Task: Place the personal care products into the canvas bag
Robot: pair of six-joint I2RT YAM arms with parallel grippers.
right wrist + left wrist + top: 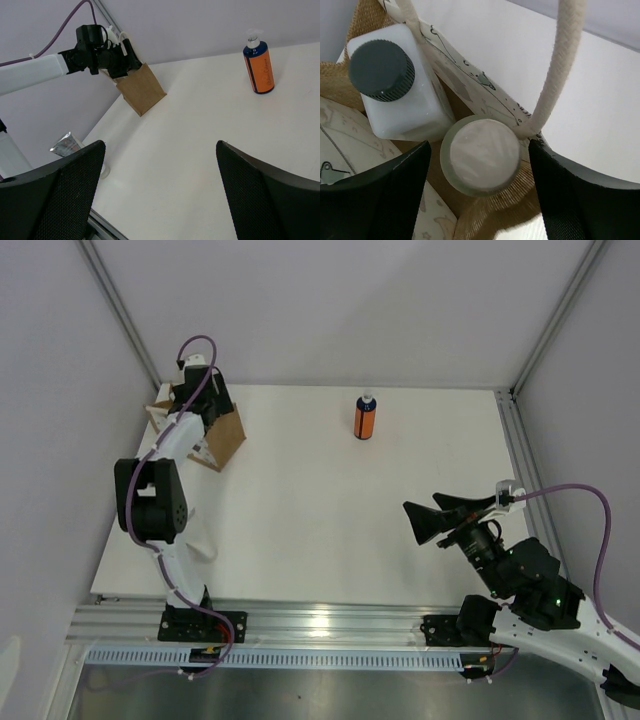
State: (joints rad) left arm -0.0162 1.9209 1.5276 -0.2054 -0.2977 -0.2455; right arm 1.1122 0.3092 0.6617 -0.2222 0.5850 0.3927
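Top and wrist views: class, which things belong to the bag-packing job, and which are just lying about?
Job: tan canvas bag with cream rope handles; square white bottle with dark ribbed cap, inside it; cream-white cylinder, inside it; orange bottle with dark blue cap, standing apart.
Lying about: crinkled silvery packet by the left edge of the white table, purpose unclear.

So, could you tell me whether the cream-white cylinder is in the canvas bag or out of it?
In: the left wrist view shows the cream-white cylinder upright inside the canvas bag, beside the white bottle.
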